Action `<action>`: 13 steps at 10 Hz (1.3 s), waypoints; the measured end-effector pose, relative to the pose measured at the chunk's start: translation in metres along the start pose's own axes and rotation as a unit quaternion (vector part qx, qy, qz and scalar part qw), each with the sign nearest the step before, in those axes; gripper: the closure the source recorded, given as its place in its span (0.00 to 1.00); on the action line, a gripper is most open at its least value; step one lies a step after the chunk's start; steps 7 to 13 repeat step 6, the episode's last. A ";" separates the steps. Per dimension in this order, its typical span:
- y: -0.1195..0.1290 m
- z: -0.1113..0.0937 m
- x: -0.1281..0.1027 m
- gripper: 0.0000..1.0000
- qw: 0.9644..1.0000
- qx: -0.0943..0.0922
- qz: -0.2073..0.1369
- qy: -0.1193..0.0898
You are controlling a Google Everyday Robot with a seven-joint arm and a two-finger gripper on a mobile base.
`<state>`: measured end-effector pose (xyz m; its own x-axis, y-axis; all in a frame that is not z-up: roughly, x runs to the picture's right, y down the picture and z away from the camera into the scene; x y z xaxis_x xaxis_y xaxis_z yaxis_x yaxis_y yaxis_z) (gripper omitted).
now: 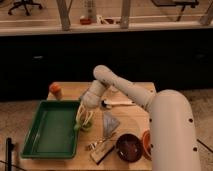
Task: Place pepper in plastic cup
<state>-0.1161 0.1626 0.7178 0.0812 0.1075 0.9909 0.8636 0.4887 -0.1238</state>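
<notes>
My gripper hangs from the white arm and points down at the right edge of the green tray. Its fingers meet at the tips and look shut on the slim dark-green pepper, which shows just below them. The small translucent light-green plastic cup stands on the wooden table directly beneath the gripper, partly hidden by the fingers. The pepper is at the cup's left rim; I cannot tell whether it touches the cup.
An orange-topped jar stands at the table's back left. A grey folded cloth, utensils, a dark bowl and an orange bowl lie right of the cup. A white utensil lies behind.
</notes>
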 end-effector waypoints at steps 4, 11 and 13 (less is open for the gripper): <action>-0.005 -0.005 0.004 1.00 1.000 0.021 -0.004 -0.022; -0.005 -0.010 0.007 0.99 0.999 0.034 -0.005 -0.033; -0.005 -0.010 0.007 0.99 0.999 0.034 -0.005 -0.033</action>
